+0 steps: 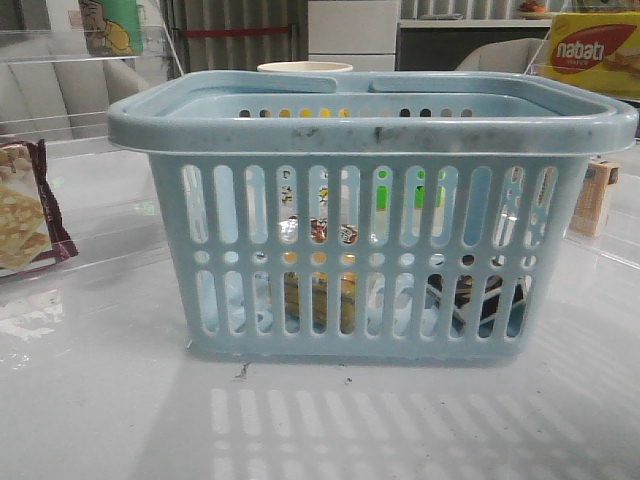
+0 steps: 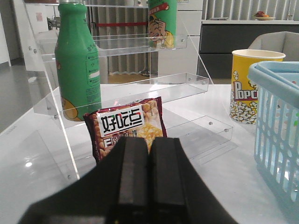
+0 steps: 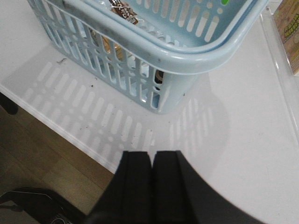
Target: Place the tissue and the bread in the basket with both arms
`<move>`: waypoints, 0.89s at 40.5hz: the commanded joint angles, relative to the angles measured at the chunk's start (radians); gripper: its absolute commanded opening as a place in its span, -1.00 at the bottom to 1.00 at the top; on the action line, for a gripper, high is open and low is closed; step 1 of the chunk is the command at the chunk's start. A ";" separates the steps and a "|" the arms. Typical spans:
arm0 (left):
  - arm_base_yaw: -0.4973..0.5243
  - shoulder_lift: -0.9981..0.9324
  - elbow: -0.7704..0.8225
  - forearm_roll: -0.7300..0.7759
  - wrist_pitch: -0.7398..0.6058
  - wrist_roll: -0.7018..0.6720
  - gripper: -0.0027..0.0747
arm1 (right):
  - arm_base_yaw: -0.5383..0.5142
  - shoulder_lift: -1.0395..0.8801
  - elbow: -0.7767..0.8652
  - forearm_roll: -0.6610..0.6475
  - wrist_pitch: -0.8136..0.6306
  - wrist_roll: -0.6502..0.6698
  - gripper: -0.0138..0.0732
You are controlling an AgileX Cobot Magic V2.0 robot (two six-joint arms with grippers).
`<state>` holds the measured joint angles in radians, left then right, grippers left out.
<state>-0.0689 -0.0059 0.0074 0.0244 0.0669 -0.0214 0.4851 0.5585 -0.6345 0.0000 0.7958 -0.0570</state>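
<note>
The pale blue basket stands in the middle of the table. Through its slots I see the bread, golden in a clear wrapper with brown-and-white print on top, standing inside at the left. The dark tissue lies inside at the right. In the right wrist view the basket is ahead, with the bread's printed top inside it. My right gripper is shut and empty above the table's front edge. My left gripper is shut and empty, left of the basket. Neither gripper shows in the front view.
A maroon cracker bag leans at a clear acrylic shelf that holds a green bottle. A yellow popcorn cup stands behind the basket. A small box and a Nabati pack are at the right. The table edge is near.
</note>
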 commanded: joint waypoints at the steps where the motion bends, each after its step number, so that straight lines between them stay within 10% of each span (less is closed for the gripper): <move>1: -0.008 -0.018 -0.002 -0.001 -0.093 -0.002 -0.70 | 0.000 -0.013 -0.024 -0.007 -0.062 0.002 -0.56; 19: -0.008 -0.018 -0.002 -0.001 -0.093 -0.002 -0.70 | -0.365 -0.364 0.346 -0.022 -0.612 0.001 -0.56; 36: -0.008 -0.018 -0.002 -0.001 -0.093 -0.002 -0.70 | -0.412 -0.588 0.664 0.013 -0.825 0.001 -0.56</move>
<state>-0.0689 -0.0059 0.0074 0.0244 0.0641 -0.0214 0.0797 -0.0093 0.0264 0.0103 0.0833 -0.0570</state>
